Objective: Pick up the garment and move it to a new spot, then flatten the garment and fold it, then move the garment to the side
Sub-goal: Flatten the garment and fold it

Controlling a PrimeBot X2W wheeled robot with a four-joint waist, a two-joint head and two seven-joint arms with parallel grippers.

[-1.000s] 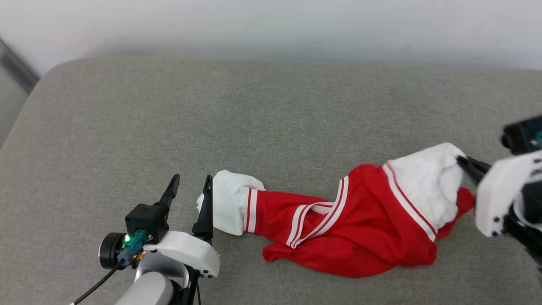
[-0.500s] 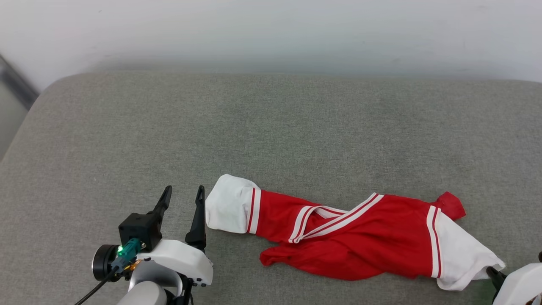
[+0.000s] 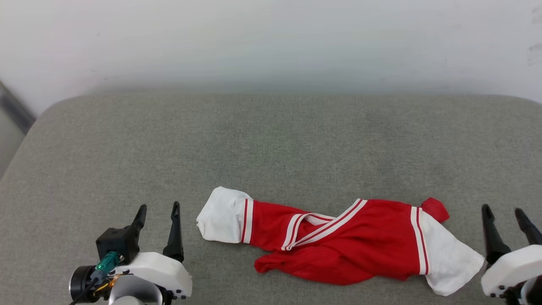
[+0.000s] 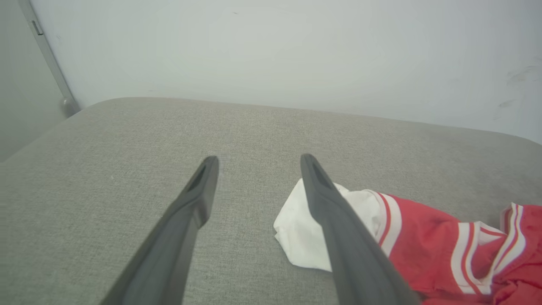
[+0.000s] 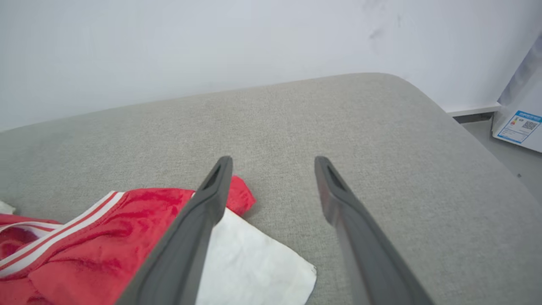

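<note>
Head view first: the garment (image 3: pixel 338 250), a red jersey T-shirt with white short sleeves and red-and-white striped trim, lies bunched into a long roll on the grey woven-fabric cushion (image 3: pixel 271 140). Its long axis runs from my left to my right, with a white sleeve at each end. My left claw (image 3: pixel 159 206) hangs just off the garment's left sleeve end (image 3: pixel 220 216), fingers spread wide and holding nothing. My right claw (image 3: pixel 502 208) sits just off the garment's right sleeve end (image 3: pixel 449 262), equally wide and empty. Each arm is nearest its own end, and neither touches cloth. Beyond the garment there is bare cushion, then a pale wall (image 3: pixel 271 42). Nothing stands between either claw and its sleeve.

Left wrist view: my two dark fingers point past the garment's left end. The white sleeve is partly hidden behind the finger nearer the garment, and the red body trails off away from it. A grey metal strip (image 4: pixel 46 55) runs up the wall, well apart from the garment.

Right wrist view: the fingers stand wide apart here too. The other white sleeve lies behind the finger nearer the garment, with a small red fold poking out by that fingertip. A white box with a blue label (image 5: pixel 523 123) stands on the floor, well away from the garment.

I judge the shirt is not yet flattened. Each claw would need to shift inward toward its own sleeve, and the twist at the striped collar (image 3: pixel 317 222) may resist spreading.
</note>
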